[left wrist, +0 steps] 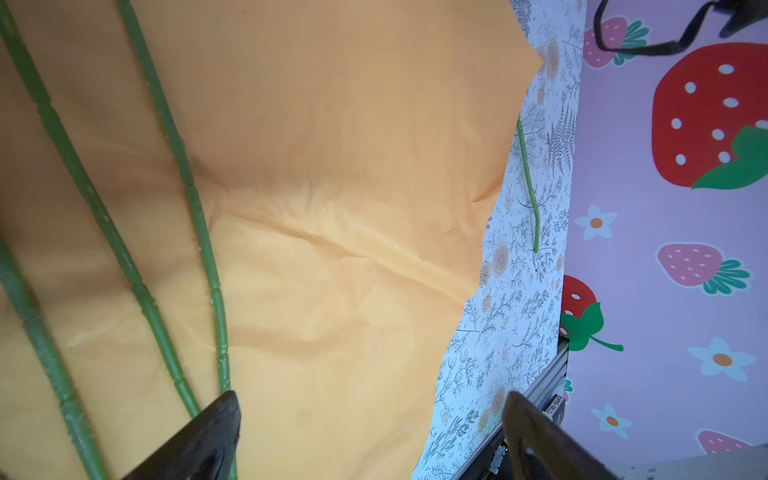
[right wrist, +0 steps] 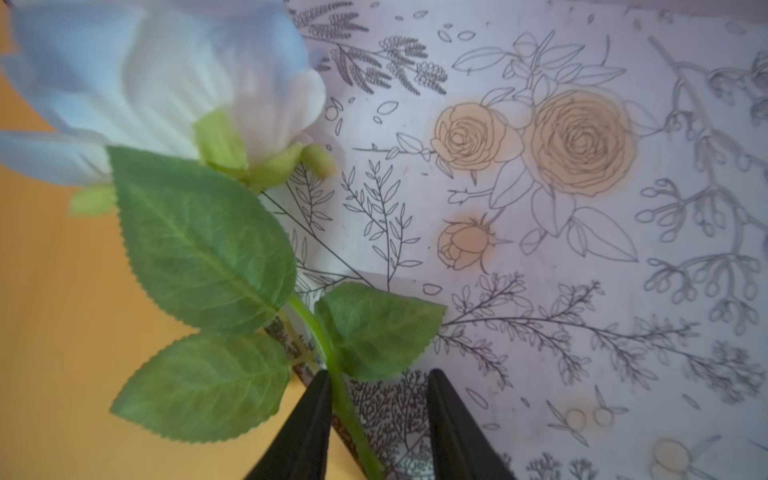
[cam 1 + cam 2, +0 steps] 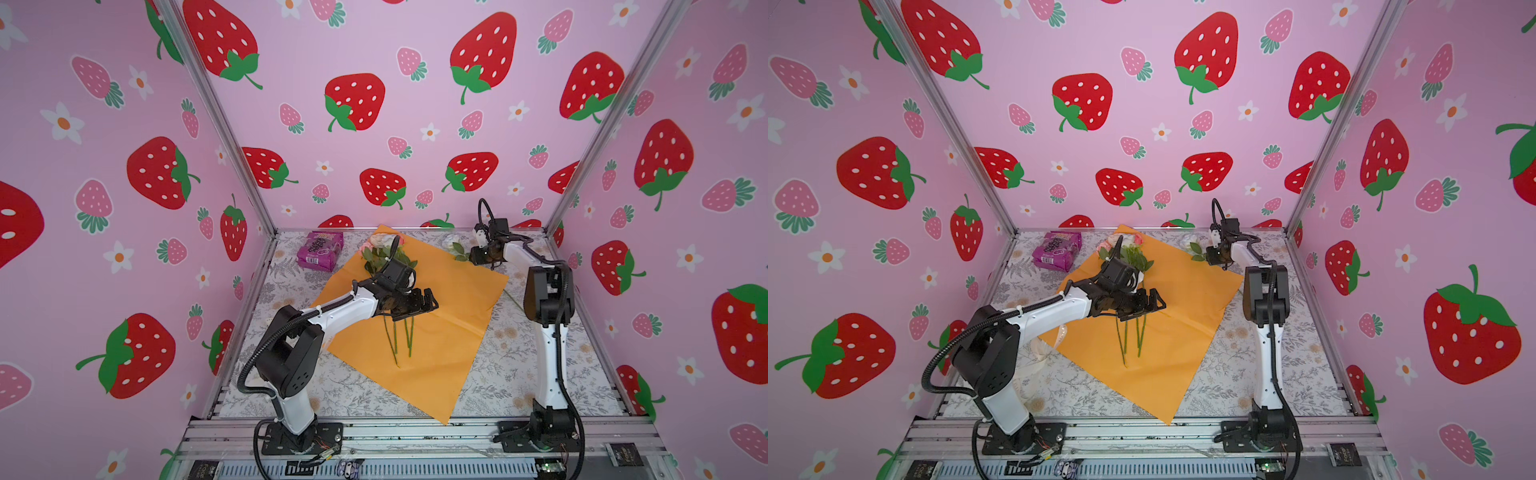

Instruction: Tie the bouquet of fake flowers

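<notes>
On the flower-printed table (image 3: 519,365), one creased square sheet of orange paper (image 3: 449,291) is spread flat, four roses (image 3: 380,245) with thin, ridged green stems (image 1: 135,282) are laid on it, and one glossy purple packet (image 3: 320,251) is set near its far left edge. Above those stems the left gripper (image 3: 428,301) is held wide open with nothing in it. A fifth rose (image 2: 158,83), white-headed with three toothed leaves, is seen at the sheet's far right edge, its stem lying loose between the part-open jaws of the right gripper (image 2: 378,415).
</notes>
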`<state>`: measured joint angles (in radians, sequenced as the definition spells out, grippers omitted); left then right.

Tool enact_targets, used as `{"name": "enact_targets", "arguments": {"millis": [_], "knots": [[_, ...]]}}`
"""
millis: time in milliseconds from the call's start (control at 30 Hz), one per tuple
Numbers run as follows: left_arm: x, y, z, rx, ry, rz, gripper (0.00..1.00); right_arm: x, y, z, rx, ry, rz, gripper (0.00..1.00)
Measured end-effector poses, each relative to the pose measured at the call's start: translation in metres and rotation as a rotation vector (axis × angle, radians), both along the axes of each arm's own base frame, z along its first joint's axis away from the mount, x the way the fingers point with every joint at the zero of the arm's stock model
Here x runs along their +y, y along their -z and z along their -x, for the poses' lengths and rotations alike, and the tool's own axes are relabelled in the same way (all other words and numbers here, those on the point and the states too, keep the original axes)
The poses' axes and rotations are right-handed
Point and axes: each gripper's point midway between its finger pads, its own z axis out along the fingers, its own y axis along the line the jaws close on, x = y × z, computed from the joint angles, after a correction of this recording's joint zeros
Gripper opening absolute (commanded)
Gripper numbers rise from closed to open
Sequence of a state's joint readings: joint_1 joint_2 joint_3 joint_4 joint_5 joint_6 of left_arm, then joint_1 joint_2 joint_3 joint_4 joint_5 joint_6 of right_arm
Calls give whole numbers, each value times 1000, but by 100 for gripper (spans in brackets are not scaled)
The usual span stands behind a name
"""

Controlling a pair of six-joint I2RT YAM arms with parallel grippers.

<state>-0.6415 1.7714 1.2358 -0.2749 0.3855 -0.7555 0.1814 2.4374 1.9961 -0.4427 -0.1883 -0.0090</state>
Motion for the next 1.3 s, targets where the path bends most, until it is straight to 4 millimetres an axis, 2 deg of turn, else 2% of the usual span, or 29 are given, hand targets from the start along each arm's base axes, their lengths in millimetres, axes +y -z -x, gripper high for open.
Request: {"name": "enact_targets", "arguments": {"millis": [167, 433, 533, 700, 767, 933, 1033, 1167, 1300], "knots": [[-1, -2, -1, 2, 3, -5, 100, -1, 0, -1, -12, -10, 38, 40], [0, -1, -2, 3, 4, -13, 100, -24, 3, -14, -53, 50, 144, 33], [2, 0, -2, 5, 2, -21, 100, -44, 2, -21, -67, 99, 173, 32], [4, 0, -4, 1, -3, -24, 100, -98, 2, -27, -65, 217, 190, 31], [5, 0, -5, 1, -4, -24, 100, -119, 2, -25, -59, 257, 190, 31], [5, 0, -5, 1, -5, -23, 100, -149, 0, -12, -23, 327, 173, 35], [5, 0, -5, 1, -5, -22, 100, -152, -7, -3, 0, 363, 133, 40], [5, 0, -5, 1, -5, -22, 100, -144, -27, -1, 4, 415, 38, 43], [6, 1, -4, 3, -4, -23, 100, -141, -30, 1, 21, 476, -11, 43]]}}
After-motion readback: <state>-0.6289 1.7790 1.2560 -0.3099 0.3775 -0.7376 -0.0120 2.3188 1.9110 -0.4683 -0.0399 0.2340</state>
